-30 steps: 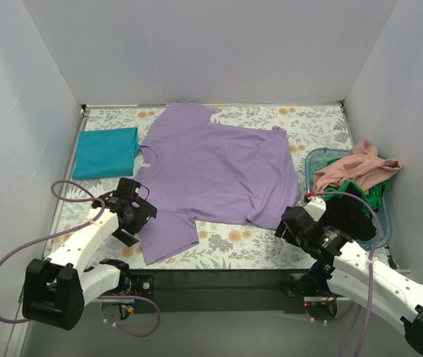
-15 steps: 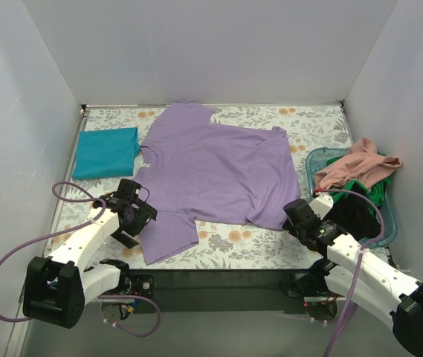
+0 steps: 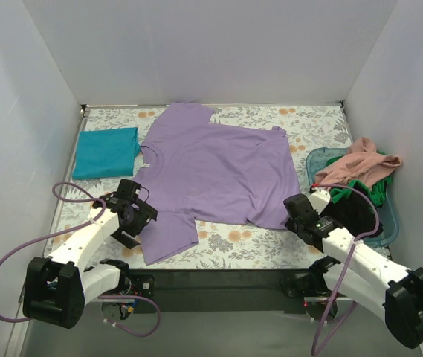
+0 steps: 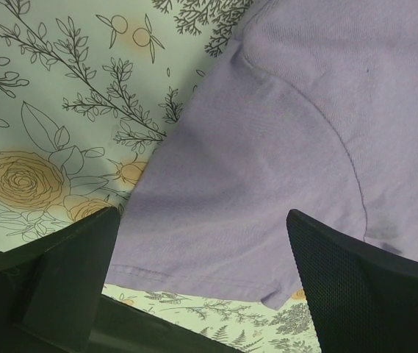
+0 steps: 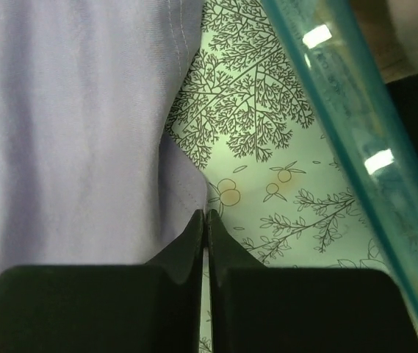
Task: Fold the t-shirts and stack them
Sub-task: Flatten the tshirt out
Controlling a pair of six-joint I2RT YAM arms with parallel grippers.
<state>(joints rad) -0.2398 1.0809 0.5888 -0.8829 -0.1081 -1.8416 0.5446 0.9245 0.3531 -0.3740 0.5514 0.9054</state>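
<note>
A lavender-purple t-shirt [image 3: 218,171] lies spread flat on the floral cloth, neck toward the left. My left gripper [image 3: 135,216] hovers open over its near sleeve [image 4: 282,147], and the wide-apart fingers [image 4: 62,272] straddle the sleeve hem without touching it. My right gripper [image 3: 298,212] is shut, its tips [image 5: 206,213] pinched together on the hem corner of the lavender shirt [image 5: 76,147]. A folded teal t-shirt [image 3: 105,152] lies at the far left. Salmon-pink [image 3: 360,167], green [image 3: 376,192] and black [image 3: 352,212] t-shirts are bunched in the tub.
The see-through blue tub [image 3: 386,227] stands at the right edge, its rim [image 5: 341,125] close beside my right gripper. Grey floral cloth [image 3: 256,249] covers the table. White walls close in the back and both sides. A dark strip runs along the near edge.
My right gripper moved up to the shirt's lower right hem corner and closed on it. The left arm has barely moved and stays open.
</note>
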